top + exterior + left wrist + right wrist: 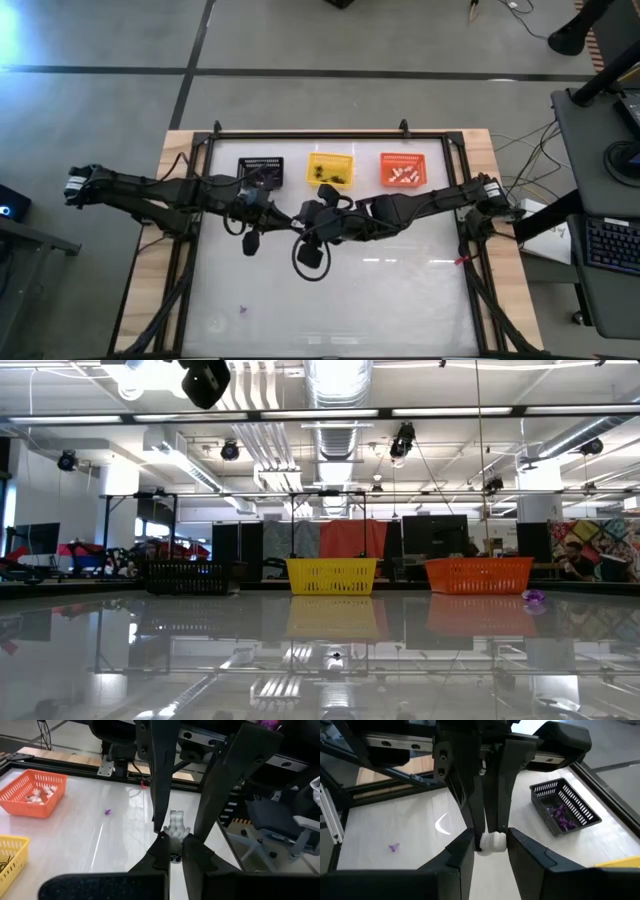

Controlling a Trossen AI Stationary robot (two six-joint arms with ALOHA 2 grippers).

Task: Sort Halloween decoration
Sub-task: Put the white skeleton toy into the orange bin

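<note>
A small white trinket [176, 826] of the Halloween decoration hangs in the air over the middle of the table, in front of the yellow basket [330, 170]. My two grippers meet on it from opposite sides. My left gripper [175, 842] is shut on it. My right gripper [492, 845] has one finger on each side of it. The arms hide the trinket in the high view. A purple trinket [241, 309] lies on the table near the front left. My left gripper pinches the white trinket's near end [175, 836] between its two fingertips, coming from the table's left and slanting slightly down. The rest of the trinket sticks out beyond the tips, clear of the table. My right gripper has the white trinket [492, 842] between its two fingers [466, 845], which lie against its two sides. It comes from the table's right, slanting down, opposite the left gripper's fingers. The trinket is lifted clear of the table.
Three baskets stand in a row at the far edge. The black basket [562, 807] holds purple pieces, the yellow one holds dark pieces, and the orange basket [32, 792] holds white pieces. A small red object [461, 261] lies at the table's right edge.
</note>
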